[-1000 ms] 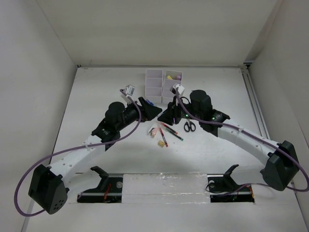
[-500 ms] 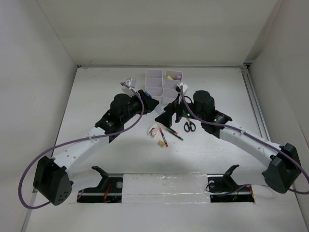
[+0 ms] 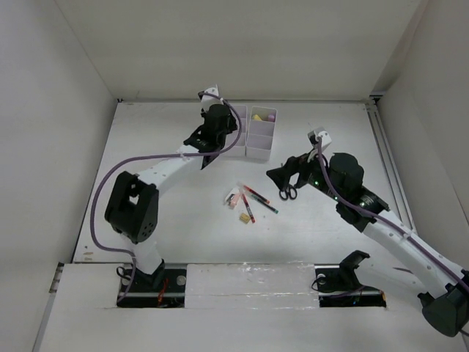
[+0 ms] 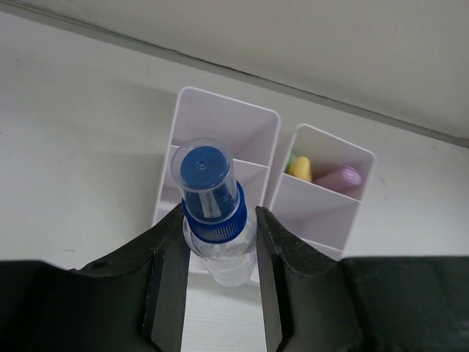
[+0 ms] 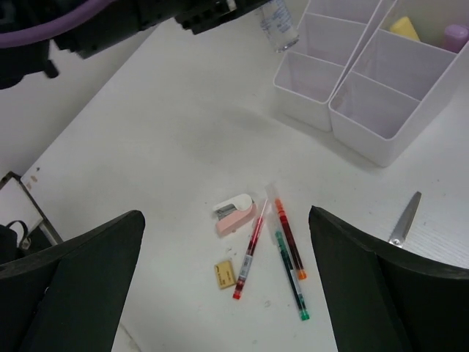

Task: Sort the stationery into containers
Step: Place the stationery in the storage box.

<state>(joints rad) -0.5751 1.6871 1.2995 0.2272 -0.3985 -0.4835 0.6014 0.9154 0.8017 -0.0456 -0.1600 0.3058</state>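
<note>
My left gripper (image 4: 220,224) is shut on a clear blue-capped bottle (image 4: 211,198), held upright above the near end of the left column of the white tray (image 4: 227,132). Yellow (image 4: 300,167) and purple (image 4: 340,178) highlighters lie in a far right compartment. In the top view the left gripper (image 3: 222,134) is at the tray (image 3: 258,150). My right gripper (image 5: 226,220) hangs open and empty above loose stationery: a red pen (image 5: 249,257), an orange pen (image 5: 289,242), a green pen (image 5: 292,277), a pink item (image 5: 234,214) and a yellow eraser (image 5: 224,273). Scissors (image 5: 404,220) lie to the right.
The tray sits near the back wall (image 3: 242,44). White side walls (image 3: 51,147) close in the table on both sides. The right gripper (image 3: 275,176) hovers beside the scissors (image 3: 288,192), with the pens (image 3: 253,202) left of it.
The left gripper closed on the blue-capped bottle and carried it back to the tray. The right gripper opened wide and drew back to the right.
</note>
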